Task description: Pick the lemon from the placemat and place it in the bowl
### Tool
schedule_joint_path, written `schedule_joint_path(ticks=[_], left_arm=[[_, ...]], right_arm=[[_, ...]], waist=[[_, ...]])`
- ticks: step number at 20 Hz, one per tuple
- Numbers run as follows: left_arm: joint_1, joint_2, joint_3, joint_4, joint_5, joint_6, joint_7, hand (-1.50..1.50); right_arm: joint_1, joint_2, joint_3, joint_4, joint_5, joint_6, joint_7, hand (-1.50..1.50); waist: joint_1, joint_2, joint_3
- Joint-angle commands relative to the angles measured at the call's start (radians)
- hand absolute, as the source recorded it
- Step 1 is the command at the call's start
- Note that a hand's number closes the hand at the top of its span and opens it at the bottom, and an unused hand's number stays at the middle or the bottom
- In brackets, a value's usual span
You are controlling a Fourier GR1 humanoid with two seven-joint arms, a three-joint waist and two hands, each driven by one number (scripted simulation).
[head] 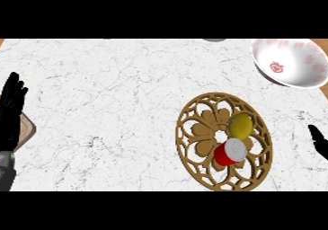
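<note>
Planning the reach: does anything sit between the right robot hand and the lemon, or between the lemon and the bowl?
Nothing visible does. From the right robot hand to the lemon there is only counter and placemat; the red can lies on the lemon's far side. Bare counter separates lemon and bowl.

Counted on counter: one lemon, one red can, one placemat, one bowl. Hands numbered two: left hand, right hand.

Marble-look counter, wooden openwork placemat, glossy bowl.
</note>
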Motion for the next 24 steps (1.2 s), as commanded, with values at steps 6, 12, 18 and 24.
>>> schedule_joint_path(ticks=[6,12,18,24], left_arm=[[0.039,-0.046,-0.061,-0.089,0.023,-0.041,0.021,0.00],[-0.007,-0.004,-0.009,-0.032,0.058,-0.117,0.016,0.00],[-0.029,-0.046,-0.046,-0.041,0.012,-0.089,0.039,0.00],[-0.043,-0.057,-0.065,-0.060,0.006,-0.095,0.065,0.00]], right_arm=[[0.442,0.365,0.228,-0.216,0.431,-0.399,-0.042,-1.50],[0.670,0.372,0.483,-0.404,0.671,-0.530,0.153,-1.50],[0.748,0.374,0.478,-0.691,0.914,-0.243,0.402,-1.50],[0.689,0.354,0.424,-0.732,0.975,0.127,0.597,-1.50]], waist=[[0.076,0.001,0.009],[0.108,0.014,0.009],[0.121,0.020,0.008],[0.152,0.030,0.007]])
